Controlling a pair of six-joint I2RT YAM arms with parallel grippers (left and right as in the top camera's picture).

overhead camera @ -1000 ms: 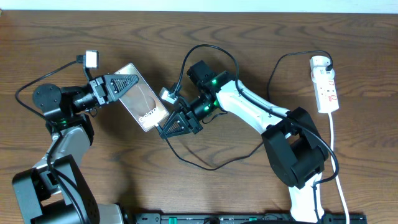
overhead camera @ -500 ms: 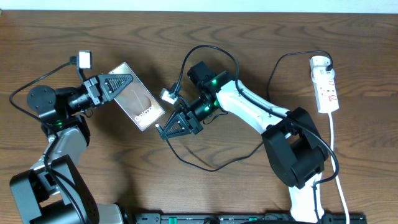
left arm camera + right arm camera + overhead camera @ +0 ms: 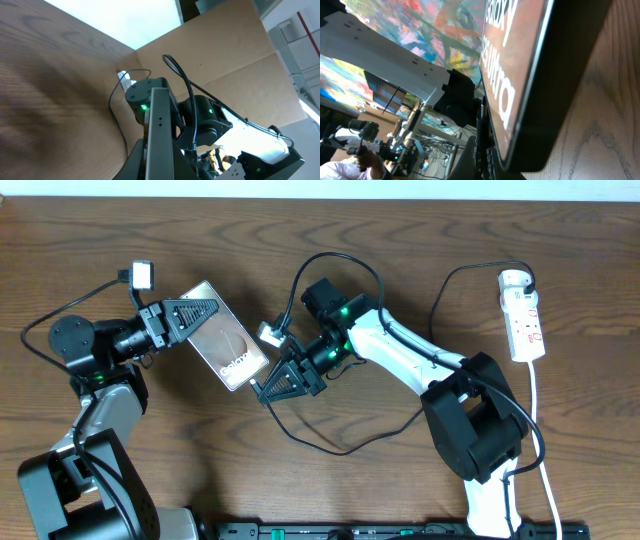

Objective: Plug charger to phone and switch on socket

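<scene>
The phone (image 3: 228, 338) is a brown-bronze slab with white "Galaxy" lettering, held tilted above the table by my left gripper (image 3: 196, 315), which is shut on its upper end. In the left wrist view its edge (image 3: 159, 135) runs between the fingers. My right gripper (image 3: 272, 385) is shut on the black charger cable near its plug tip (image 3: 482, 127), right at the phone's lower edge (image 3: 540, 65). The cable (image 3: 330, 442) loops over the table. The white socket strip (image 3: 524, 315) lies at the far right.
My right gripper's small white camera (image 3: 270, 334) sits by the phone's right side. The socket's white cord (image 3: 540, 430) runs down the right edge. The right arm's white links (image 3: 410, 358) cross the table's middle. A black rail (image 3: 400, 530) lies along the front edge.
The left gripper and phone shifted left and slightly up, then came partly back to the right. The right gripper stayed still by the phone's lower edge.
</scene>
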